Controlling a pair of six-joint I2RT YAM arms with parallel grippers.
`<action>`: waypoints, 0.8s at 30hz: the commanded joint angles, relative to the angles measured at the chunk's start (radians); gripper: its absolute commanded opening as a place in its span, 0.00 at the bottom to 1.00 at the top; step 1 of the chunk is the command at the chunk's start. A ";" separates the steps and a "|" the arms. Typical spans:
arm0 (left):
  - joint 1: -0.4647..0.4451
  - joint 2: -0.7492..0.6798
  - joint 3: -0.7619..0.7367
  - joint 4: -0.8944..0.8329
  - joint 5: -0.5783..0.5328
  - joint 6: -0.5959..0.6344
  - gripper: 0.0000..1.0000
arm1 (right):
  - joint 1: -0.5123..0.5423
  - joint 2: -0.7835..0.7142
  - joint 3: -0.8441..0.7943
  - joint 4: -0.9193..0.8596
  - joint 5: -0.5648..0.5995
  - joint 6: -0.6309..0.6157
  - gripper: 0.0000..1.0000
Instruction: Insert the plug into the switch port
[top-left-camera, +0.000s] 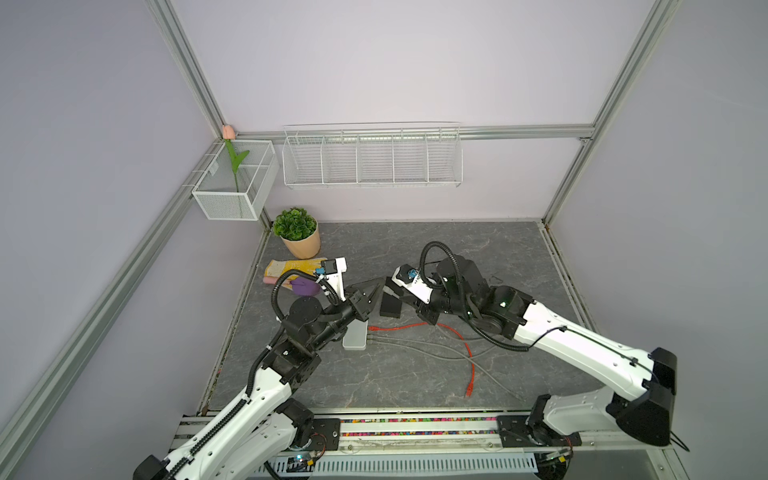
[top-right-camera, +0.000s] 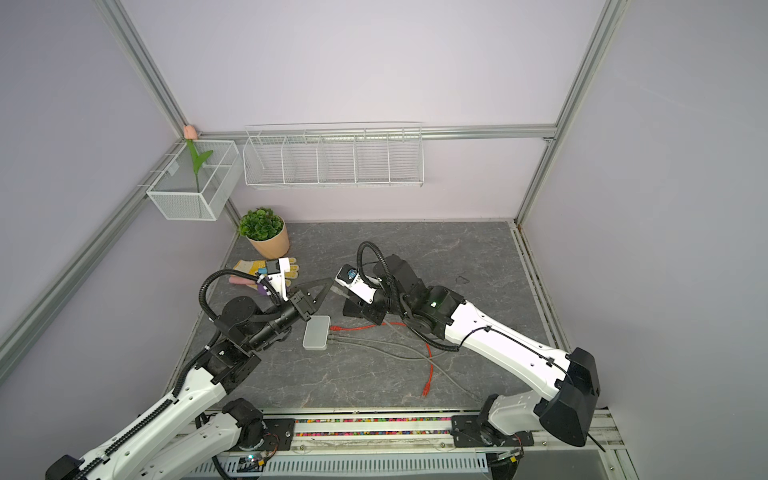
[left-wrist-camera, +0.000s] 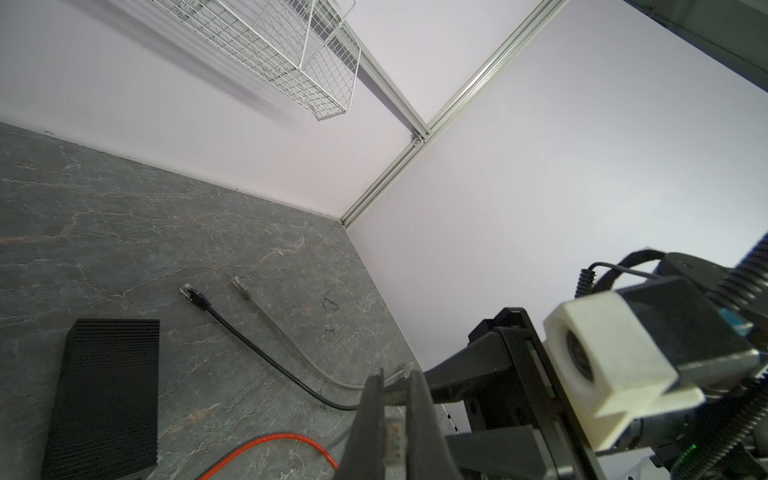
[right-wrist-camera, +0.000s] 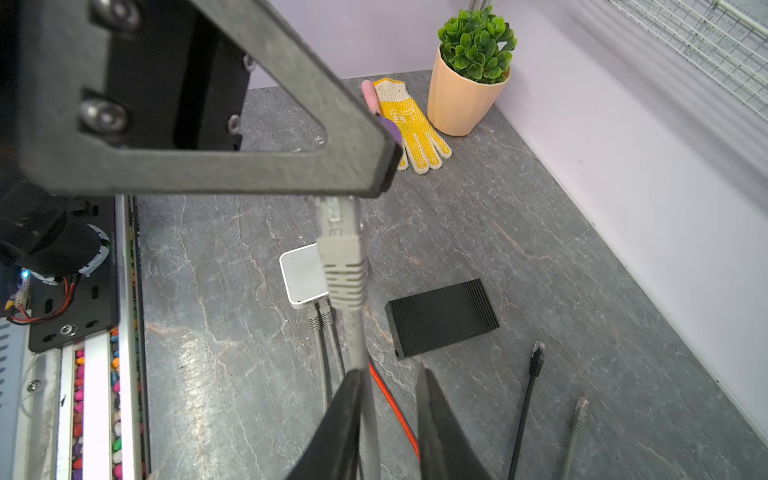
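Observation:
The white switch (top-left-camera: 355, 336) (top-right-camera: 316, 332) (right-wrist-camera: 303, 274) lies on the grey table, with two grey cables and a red one plugged into its side. My left gripper (top-left-camera: 380, 284) (top-right-camera: 329, 283) (left-wrist-camera: 395, 376) hangs above the table, shut on the grey plug (right-wrist-camera: 338, 237) (left-wrist-camera: 395, 440). In the right wrist view the plug's cable runs down between the fingers of my right gripper (right-wrist-camera: 388, 370) (top-left-camera: 392, 291) (top-right-camera: 346, 296). That gripper is open; the cable lies against one finger, with a gap to the other.
A black ribbed box (top-left-camera: 390, 307) (right-wrist-camera: 442, 318) (left-wrist-camera: 108, 395) lies beside the switch. A loose black cable (right-wrist-camera: 536, 361) and a loose grey cable (right-wrist-camera: 578, 415) lie beyond it. The red cable (top-left-camera: 468, 353) trails to the front. A potted plant (top-left-camera: 299, 239) and a yellow glove (top-left-camera: 291, 266) sit back left.

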 joint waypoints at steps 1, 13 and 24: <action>-0.006 -0.005 -0.001 0.025 0.014 -0.028 0.00 | 0.004 0.021 0.021 0.023 -0.020 -0.007 0.28; -0.006 0.008 0.012 0.013 0.009 -0.023 0.00 | 0.009 0.036 0.034 0.018 -0.069 -0.012 0.24; -0.005 -0.014 0.031 -0.042 0.005 0.022 0.40 | 0.009 0.003 -0.008 0.035 -0.067 -0.012 0.07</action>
